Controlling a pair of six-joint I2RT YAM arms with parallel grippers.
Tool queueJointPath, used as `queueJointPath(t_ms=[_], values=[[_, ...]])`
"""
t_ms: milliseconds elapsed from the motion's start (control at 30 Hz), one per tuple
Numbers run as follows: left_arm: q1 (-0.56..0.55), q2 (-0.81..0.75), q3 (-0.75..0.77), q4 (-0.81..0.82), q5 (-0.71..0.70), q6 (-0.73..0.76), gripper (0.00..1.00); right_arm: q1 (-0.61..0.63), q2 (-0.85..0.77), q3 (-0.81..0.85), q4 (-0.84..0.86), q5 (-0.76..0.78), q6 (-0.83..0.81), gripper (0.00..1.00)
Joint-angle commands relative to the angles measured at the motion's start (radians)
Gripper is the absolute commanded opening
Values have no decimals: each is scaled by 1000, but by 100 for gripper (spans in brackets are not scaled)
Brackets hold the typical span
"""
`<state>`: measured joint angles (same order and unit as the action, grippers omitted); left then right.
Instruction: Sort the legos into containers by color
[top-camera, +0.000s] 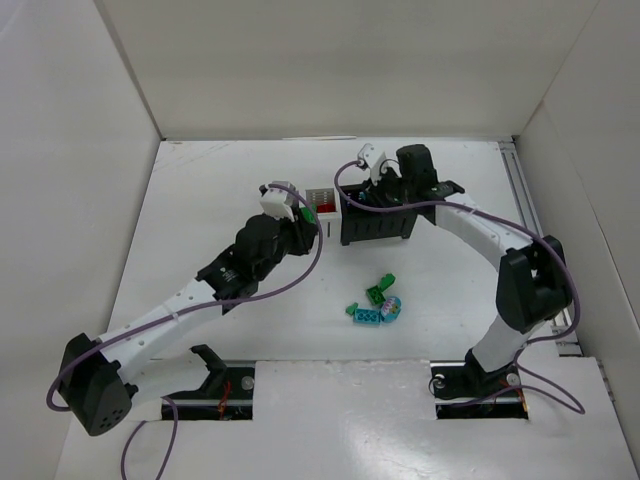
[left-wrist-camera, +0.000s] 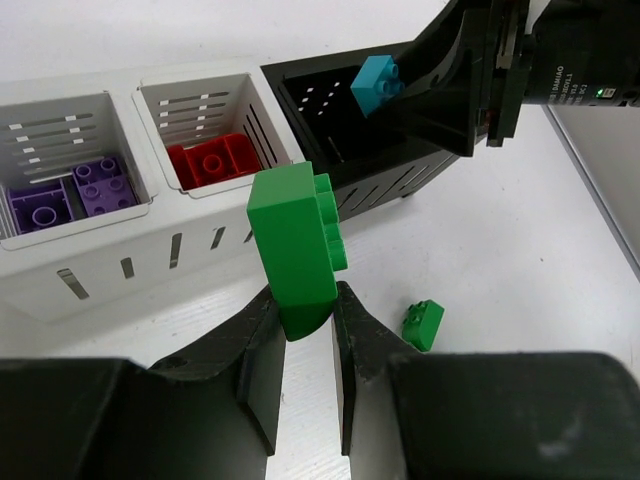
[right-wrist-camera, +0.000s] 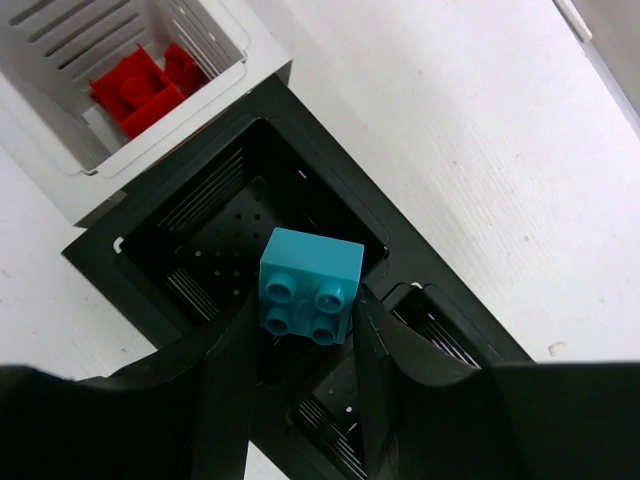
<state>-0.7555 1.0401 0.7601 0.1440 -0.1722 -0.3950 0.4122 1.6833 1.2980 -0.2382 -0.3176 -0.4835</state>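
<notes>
My left gripper (left-wrist-camera: 308, 310) is shut on an upright green lego (left-wrist-camera: 293, 245), held in front of the white bins; in the top view it (top-camera: 300, 215) is just left of the bin row. One white bin (left-wrist-camera: 130, 215) holds purple legos (left-wrist-camera: 70, 195); the other holds red legos (left-wrist-camera: 210, 160). My right gripper (right-wrist-camera: 305, 320) is shut on a teal lego (right-wrist-camera: 310, 285) above the first black bin (right-wrist-camera: 340, 160), which looks empty. The top view shows this gripper (top-camera: 372, 185) over the black bins (top-camera: 378, 225).
Loose legos lie on the table in front of the bins: a green one (top-camera: 380, 292), a teal one (top-camera: 365, 313) and a rounded multicoloured piece (top-camera: 392, 308). A small green lego (left-wrist-camera: 423, 325) lies well away from my left fingers. White walls enclose the table on three sides.
</notes>
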Motion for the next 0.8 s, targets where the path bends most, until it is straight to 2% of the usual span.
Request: queueJointPath(t_ms=[0,200,300,400,433,500,533,767], values=[[5,-9,50,8,-1,-10,0,25,21,61,-29,89,-13,20],[5,1,59,-21,-1,-19,0,34,39,72,-38,118,-13,27],[5,11,68,-30,-10,-19,0,46,39,93,-61,158,-13,38],[5,11,77,-40,-10,-28,0,57,39,103,-82,182,-24,45],[5,11,77,-40,-10,-28,0,66,39,103,-82,183,-24,52],[5,11,77,-40,-10,-28,0,66,29,112,-82,183,-24,56],[5,11,77,-49,-19,-28,0,66,29,112,-91,192,-24,62],[5,1,77,-67,-29,-38,0,85,0,112,-92,201,-33,72]])
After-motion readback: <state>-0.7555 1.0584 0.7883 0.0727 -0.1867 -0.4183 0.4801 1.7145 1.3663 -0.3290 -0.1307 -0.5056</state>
